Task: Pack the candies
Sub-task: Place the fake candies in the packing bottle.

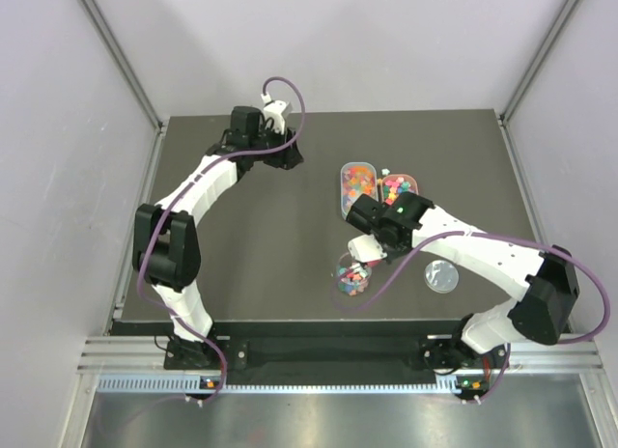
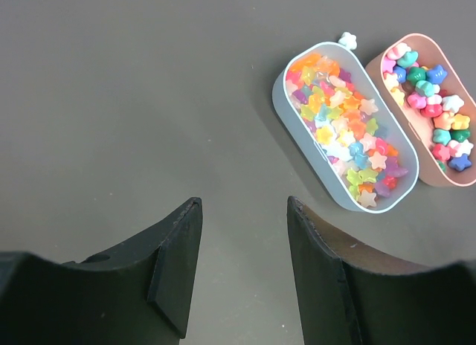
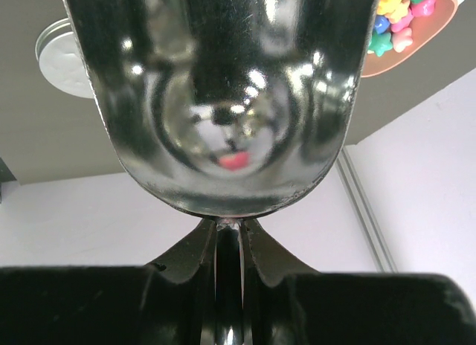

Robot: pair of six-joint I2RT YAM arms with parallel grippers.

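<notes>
Top view: candies (image 1: 358, 182) fill two oval trays (image 1: 341, 192) and part-fill a round cup (image 1: 337, 276) mid-table, with the lid (image 1: 442, 275) lying near. Left wrist: left gripper (image 2: 244, 211) half-spread, empty, over the bare table (image 2: 149, 100). Right wrist: right gripper (image 3: 229, 237) pinched narrow on the handle of a shiny scoop (image 3: 223, 100).

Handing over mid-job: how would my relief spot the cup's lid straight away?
On the dark table, look near-right, inside the bend of the right arm. The lid lies flat there alone, right of the round cup of candies. Unlike the cup and the two oval trays behind, it is a flat, empty, clear disc.
</notes>
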